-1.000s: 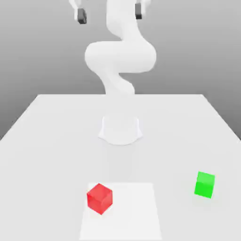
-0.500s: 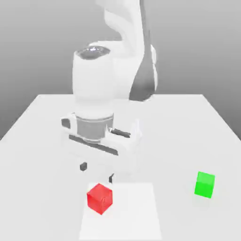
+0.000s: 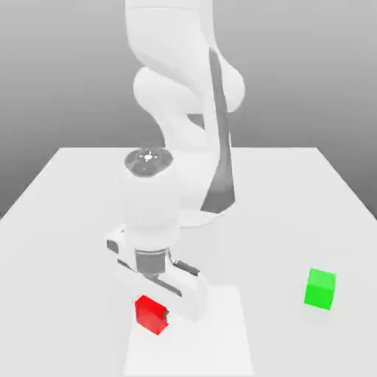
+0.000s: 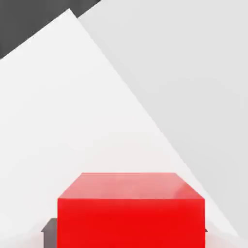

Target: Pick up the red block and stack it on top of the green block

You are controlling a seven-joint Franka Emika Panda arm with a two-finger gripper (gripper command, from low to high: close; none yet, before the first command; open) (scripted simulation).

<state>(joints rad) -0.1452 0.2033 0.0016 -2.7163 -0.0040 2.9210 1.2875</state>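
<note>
- Arm is folded forward and down over the front of the table (image 3: pixel 88 191), wrist vertical, hand low over the red block (image 3: pixel 151 314). A straight top-down approach makes sense for a cube sitting flat.
- Gripper (image 3: pixel 151 313) sits right at the block. In the exterior view the hand body covers the block's top and rear, and one dark fingertip (image 3: pixel 168 318) shows just beside the block's face on the exterior view's right.
- Hand view: red block (image 4: pixel 131 210) is close and centred, with dark finger pads (image 4: pixel 49 226) peeking out low at either side of it. So the fingers straddle the block — positioned for a pinch across two opposite faces.
- Tool state: can't tell whether the fingers have clamped or are merely bracketing the block. Contact isn't resolvable in either view.
- Red block rests on the lighter square patch (image 3: pixel 213 331) at the table's front edge, rotated a bit relative to that patch. The hand looks yawed to match, presumably so the pads meet flat faces rather than corners.
- Green block (image 3: pixel 320 289) stands alone toward the exterior view's right, well apart from the red one, nothing near it.
- Judgement: this is the grasp step. Lift, transfer and stacking not yet done.
- Risk — if the pads aren't square on the faces, the block could twist on closing and land off-centre on the green one.
</note>
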